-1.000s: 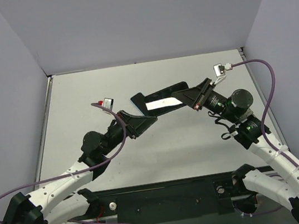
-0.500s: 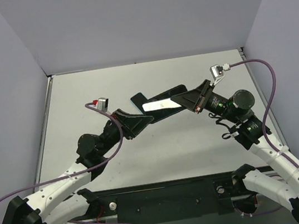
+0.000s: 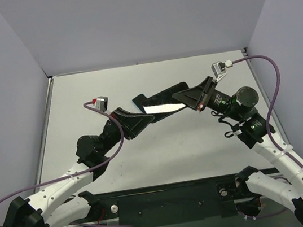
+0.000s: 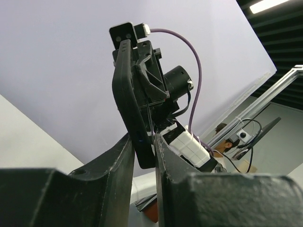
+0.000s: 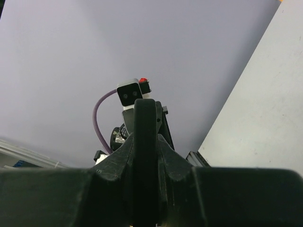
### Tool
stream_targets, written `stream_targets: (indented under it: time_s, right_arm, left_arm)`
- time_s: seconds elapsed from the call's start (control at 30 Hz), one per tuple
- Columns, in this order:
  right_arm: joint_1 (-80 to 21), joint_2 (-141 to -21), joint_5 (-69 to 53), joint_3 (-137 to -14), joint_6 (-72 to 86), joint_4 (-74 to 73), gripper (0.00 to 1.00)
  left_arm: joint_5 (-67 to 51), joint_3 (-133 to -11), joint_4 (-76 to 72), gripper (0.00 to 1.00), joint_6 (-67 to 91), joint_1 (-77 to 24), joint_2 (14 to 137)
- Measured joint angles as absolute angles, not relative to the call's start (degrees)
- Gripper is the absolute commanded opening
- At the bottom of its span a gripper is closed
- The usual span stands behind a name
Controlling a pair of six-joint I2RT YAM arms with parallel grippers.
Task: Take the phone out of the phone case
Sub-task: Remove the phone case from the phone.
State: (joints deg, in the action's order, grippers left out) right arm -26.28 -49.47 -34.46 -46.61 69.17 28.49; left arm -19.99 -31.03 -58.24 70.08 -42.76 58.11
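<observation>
Two robot arms hold a cased phone aloft above the middle of the table (image 3: 163,151), one at each end. The left gripper (image 3: 135,121) pinches the case (image 3: 163,95) at its end toward the table's left side. The right gripper (image 3: 190,97) clamps the opposite end. Seen from overhead, the case tilts on edge as a dark slab, and light reflected on the phone's dark, glossy screen shows as a pale strip along its side nearer the table's front edge. Whether the phone has come loose from the case cannot be told. The left wrist camera sees the case (image 4: 127,94) edge-on, squeezed between both fingers (image 4: 113,161). The right wrist camera shows the same, its fingers (image 5: 118,163) pressed against the slab's two faces.
</observation>
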Motion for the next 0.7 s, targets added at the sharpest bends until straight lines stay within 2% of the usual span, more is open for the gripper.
stream_targets:
  time_s: [0.17, 0.3, 0.4, 0.53, 0.7]
  right_arm:
    - [-26.3, -50.0, -34.3, -47.2, 72.4, 27.6, 0.0]
    - [-26.3, -50.9, -34.2, -47.2, 73.8, 26.9, 0.0]
    - [-26.3, -51.1, -34.2, -47.2, 74.8, 26.9, 0.0]
    - [-26.3, -51.2, -34.4, -47.2, 75.2, 27.8, 0.0]
    - [-26.3, -51.2, -35.2, -47.2, 74.3, 30.2, 0.0]
  left_arm:
    - [-21.8, -32.2, -58.5, 0.42, 68.1, -42.8, 58.1]
    - [-23.4, -32.3, -58.5, 0.43, 67.0, -42.8, 58.1]
    - [-23.7, -32.3, -58.4, 0.32, 66.6, -42.8, 58.1]
    - [-24.2, -32.3, -57.3, 0.09, 66.6, -42.8, 57.7]
    - [-25.3, -32.7, -56.9, 0.03, 67.0, -42.7, 57.6]
